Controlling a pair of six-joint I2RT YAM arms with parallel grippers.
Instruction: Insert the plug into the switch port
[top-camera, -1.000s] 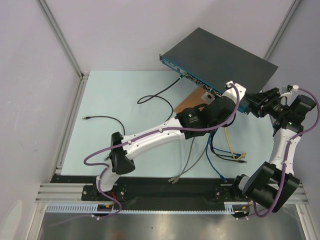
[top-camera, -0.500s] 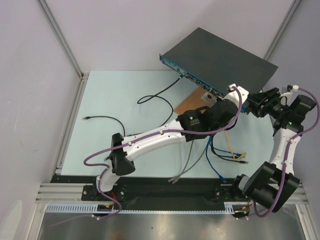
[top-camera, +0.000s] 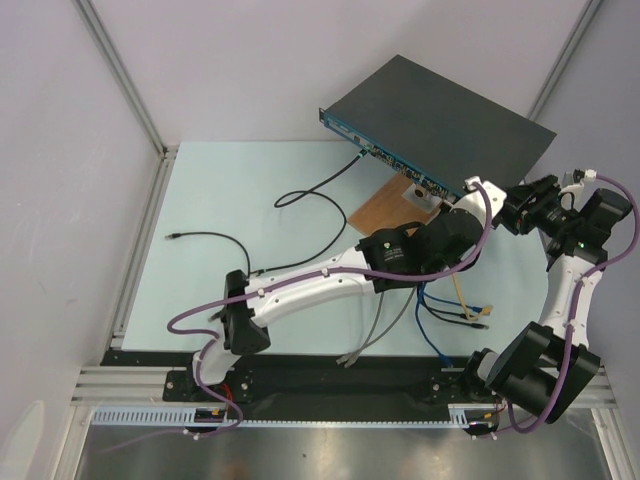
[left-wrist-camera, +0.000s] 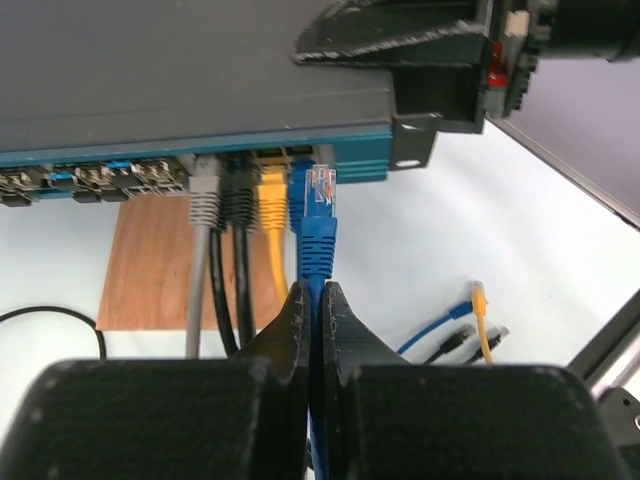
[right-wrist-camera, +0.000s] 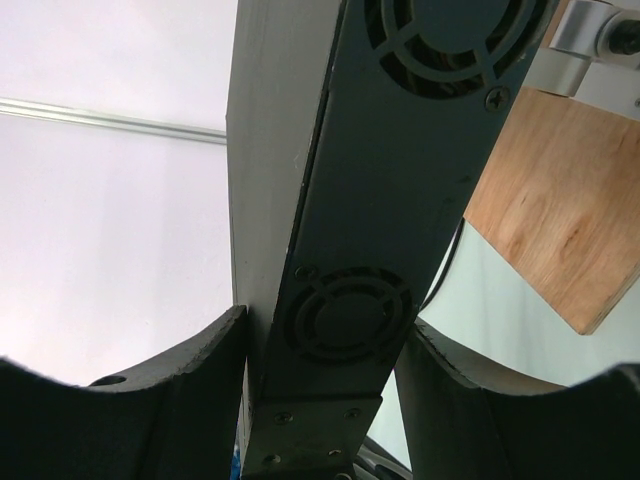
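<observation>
From above, the switch (top-camera: 440, 118) lies at the far right of the desk (top-camera: 230, 200), and the right tool (top-camera: 514, 206) is at its right end.

In the left wrist view, the left tool (left-wrist-camera: 317, 296) is pinched together on a blue cable (left-wrist-camera: 319, 250). The cable's plug (left-wrist-camera: 320, 188) has its tip at the switch's blue face, just right of a yellow cable (left-wrist-camera: 272, 205). I cannot tell whether it is seated.

In the right wrist view, the right tool is clamped across the switch's fan-grilled end, with a wooden board (right-wrist-camera: 560, 230) beside it.
</observation>
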